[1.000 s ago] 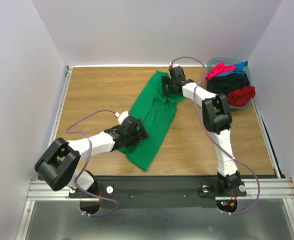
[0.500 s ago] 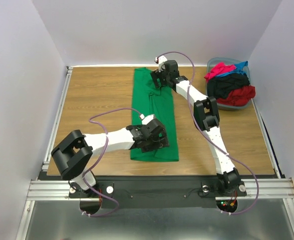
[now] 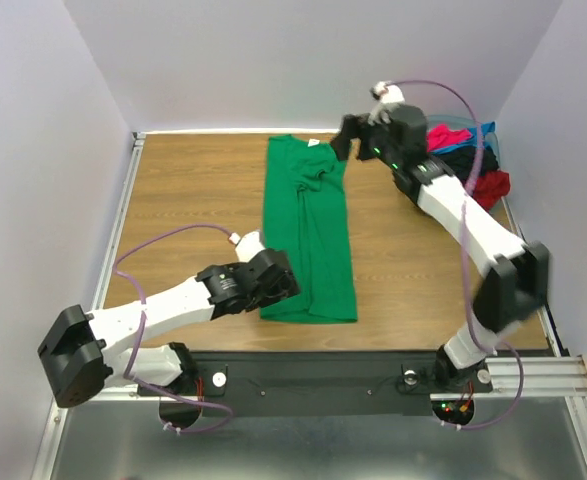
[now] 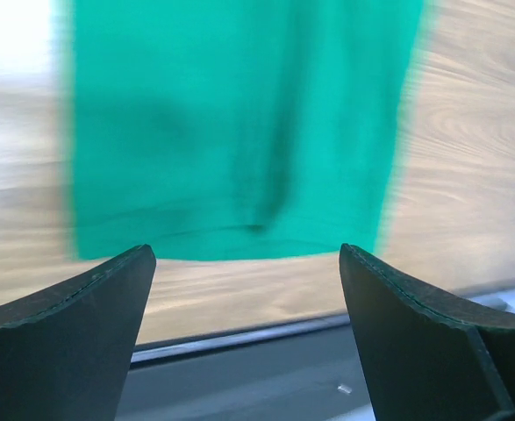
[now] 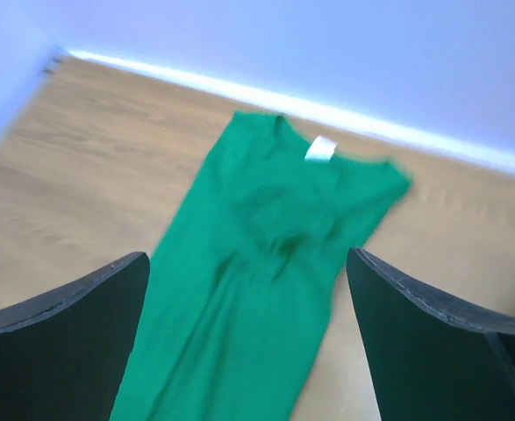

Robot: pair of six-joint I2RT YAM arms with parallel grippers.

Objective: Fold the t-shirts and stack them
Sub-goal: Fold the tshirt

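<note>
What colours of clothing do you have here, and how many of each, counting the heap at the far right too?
green shirt: 1
pink-red garment: 1
blue garment: 1
black garment: 1
red garment: 1
Total: 5 in view; the arm covers part of the heap, so more may lie hidden.

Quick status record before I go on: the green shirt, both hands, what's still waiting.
green t-shirt: folded into a long strip, flat on the table, collar at the far end
left hand: open, empty, by the strip's near left corner
right hand: open, empty, right of the collar end
other t-shirts: heaped at far right, unfolded
</note>
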